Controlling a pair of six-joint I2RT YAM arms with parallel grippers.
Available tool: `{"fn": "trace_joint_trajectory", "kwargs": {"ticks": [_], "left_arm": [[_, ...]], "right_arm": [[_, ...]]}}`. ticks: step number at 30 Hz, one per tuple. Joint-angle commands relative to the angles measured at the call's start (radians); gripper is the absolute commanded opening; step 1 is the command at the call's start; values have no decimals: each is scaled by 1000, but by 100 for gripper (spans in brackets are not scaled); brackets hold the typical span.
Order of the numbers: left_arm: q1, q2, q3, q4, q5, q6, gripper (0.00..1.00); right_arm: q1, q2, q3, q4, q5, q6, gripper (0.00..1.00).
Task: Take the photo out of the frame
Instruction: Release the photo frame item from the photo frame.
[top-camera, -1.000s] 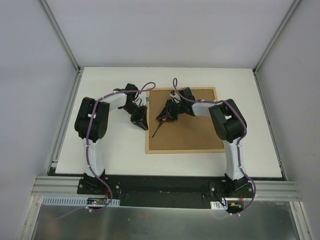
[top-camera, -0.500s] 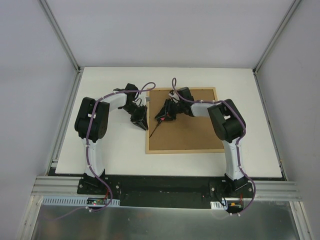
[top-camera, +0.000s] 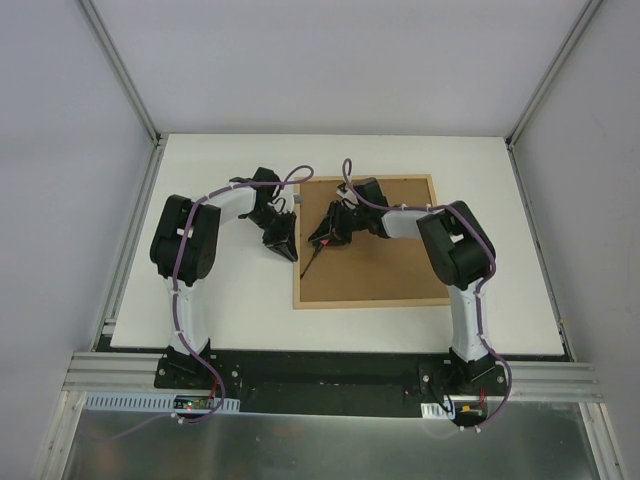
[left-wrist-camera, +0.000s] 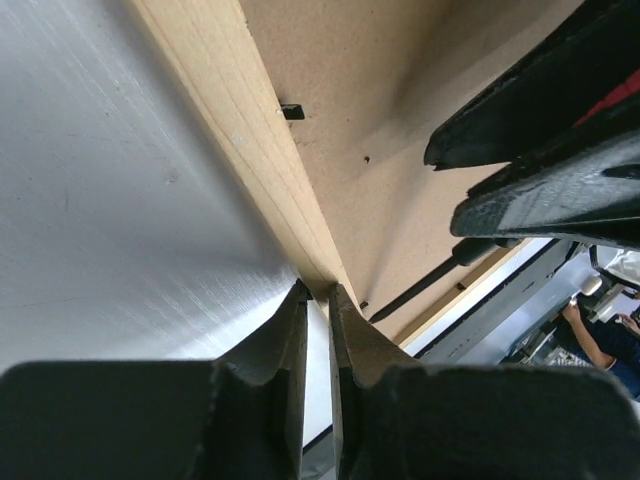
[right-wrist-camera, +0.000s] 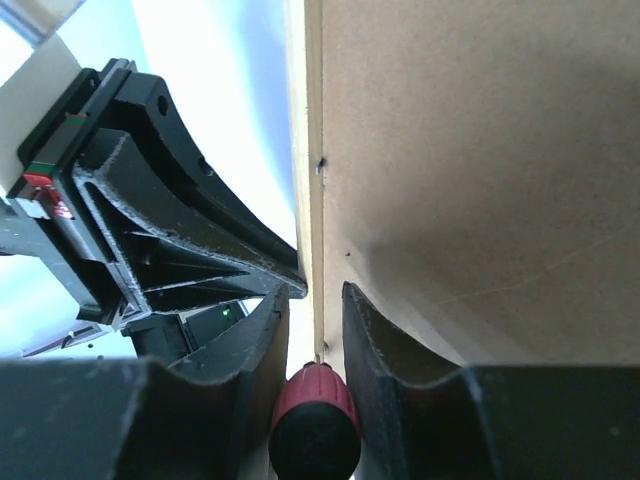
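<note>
The frame (top-camera: 375, 262) lies back up on the white table, its brown fibreboard back ringed by a thin light-wood rim. The photo is hidden under that back. My left gripper (top-camera: 284, 241) is at the frame's left rim; in the left wrist view its fingers (left-wrist-camera: 300, 310) close narrowly on the wood rim (left-wrist-camera: 240, 130). My right gripper (top-camera: 326, 237) hovers over the back near the same rim, shut on a red-handled screwdriver (right-wrist-camera: 315, 420) whose dark shaft (top-camera: 314, 262) points toward the rim. The shaft also shows in the left wrist view (left-wrist-camera: 425, 292).
A small black retaining tab (left-wrist-camera: 291, 111) sits on the back beside the rim. The two grippers are close together, and the left gripper's black body (right-wrist-camera: 150, 210) fills the left of the right wrist view. White table (top-camera: 230, 300) surrounds the frame, with grey walls behind.
The right gripper with the screwdriver has shifted slightly left toward the frame's left rim. The left gripper has hardly moved.
</note>
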Motion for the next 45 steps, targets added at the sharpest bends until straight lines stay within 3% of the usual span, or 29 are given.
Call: {"fn": "trace_joint_trajectory", "kwargs": {"ticks": [1,24,36,45], "left_arm": [[-26,24,-22,28,-137,23,0],[-26,23,-11,28,-126,14,0],[-44,24,-8,28,-138,13,0],[-61,15,-9,28,-151,10,0]], "right_arm": [[-28,-89,27,26,-18,-4,1],[11,-17,-5,19,52,-83,0],[57,39,99,6,34,-36,0],[103,39,206,-152,74,-95,0]]}}
